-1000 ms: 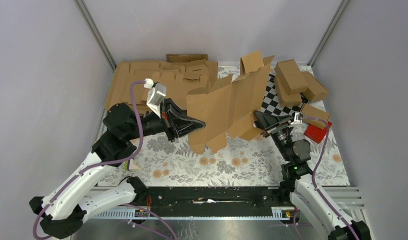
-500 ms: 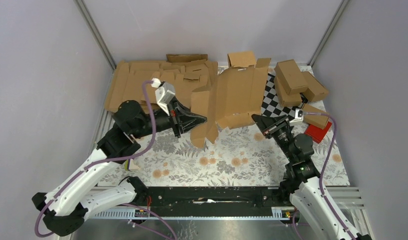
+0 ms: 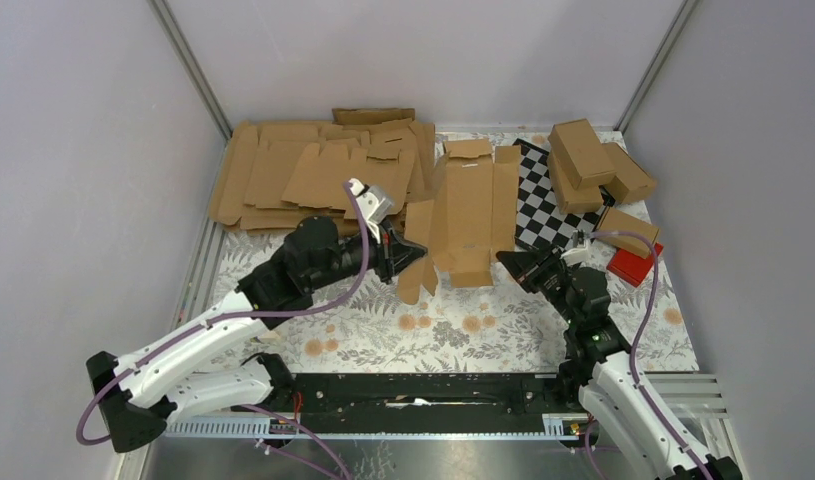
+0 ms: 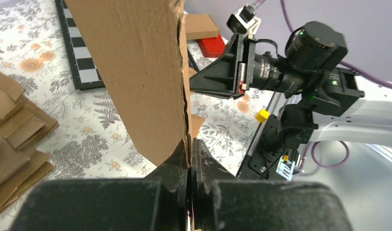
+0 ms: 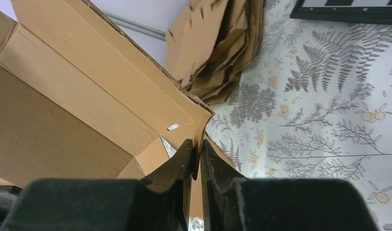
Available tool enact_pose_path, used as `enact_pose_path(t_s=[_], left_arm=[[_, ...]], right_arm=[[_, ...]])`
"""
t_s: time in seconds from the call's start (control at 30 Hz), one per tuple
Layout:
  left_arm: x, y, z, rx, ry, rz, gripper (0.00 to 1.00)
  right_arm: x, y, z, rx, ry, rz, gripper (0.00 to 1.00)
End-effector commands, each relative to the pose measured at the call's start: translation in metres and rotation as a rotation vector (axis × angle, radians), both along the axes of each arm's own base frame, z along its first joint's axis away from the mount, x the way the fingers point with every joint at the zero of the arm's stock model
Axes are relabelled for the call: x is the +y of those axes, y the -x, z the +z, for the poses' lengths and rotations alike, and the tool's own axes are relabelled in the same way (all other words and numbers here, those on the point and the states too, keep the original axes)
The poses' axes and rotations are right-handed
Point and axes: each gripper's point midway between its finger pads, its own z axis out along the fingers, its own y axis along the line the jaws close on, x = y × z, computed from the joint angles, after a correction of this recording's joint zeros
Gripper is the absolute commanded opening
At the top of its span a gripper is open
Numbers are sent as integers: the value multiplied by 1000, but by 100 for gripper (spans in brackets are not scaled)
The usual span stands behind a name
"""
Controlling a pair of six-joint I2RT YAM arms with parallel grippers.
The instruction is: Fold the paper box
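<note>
I am holding the paper box [image 3: 468, 210] up over the middle of the floral table cover [image 3: 383, 320]. It is an open brown blank, between the heap of flat blanks [image 3: 303, 175] and the checkered board [image 3: 543, 200].

My left gripper [image 4: 190, 144] is pinching the blank's near left flap. The fingers are pressed almost together with only the cardboard's thickness between them, and the panel is rising steeply from them. My right gripper [image 5: 197, 147] is biting the opposite near corner, just where a crease meets a small flap, its fingers narrowed onto that thin edge.

I am gripping at two opposite edges so the sheet is hanging taut and clear of the table. That way the panels can hinge along their creases instead of buckling. Judging by how flat the blank is spreading, no wall is standing yet, so the folding is only beginning.

The finished cartons [image 3: 588, 160] and the red block [image 3: 635, 265] are sitting well apart on my right.
</note>
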Motion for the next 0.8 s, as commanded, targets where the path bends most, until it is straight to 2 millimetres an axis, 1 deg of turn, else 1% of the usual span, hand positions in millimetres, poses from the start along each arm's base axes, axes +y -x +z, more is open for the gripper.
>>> enact_pose_path(t_s=[0.0, 0.1, 0.13, 0.27, 0.37, 0.43, 0.57, 0.77], left_arm=[[-2, -15, -20, -30, -14, 93, 0], [-2, -22, -47, -43, -20, 138, 0], [-1, -24, -57, -54, -24, 155, 0], [7, -34, -82, -135, -27, 225, 0], [8, -35, -99, -198, -29, 221, 0], [5, -32, -109, -237, -39, 189, 0], [-2, -26, -126, -278, -47, 134, 0], [-5, -32, -146, -274, -87, 149, 0]], right_arm=[[0, -2, 0, -69, 64, 16, 17], [-2, -2, -19, -49, 94, 10, 16], [-3, -3, -23, -50, 101, 10, 15], [-8, -1, -50, -13, 134, -11, 12], [-10, 1, -66, 12, 141, -17, 12], [-11, 2, -74, 26, 152, -16, 12], [-14, 4, -86, 40, 183, -20, 12], [-17, 6, -97, 46, 244, -17, 14]])
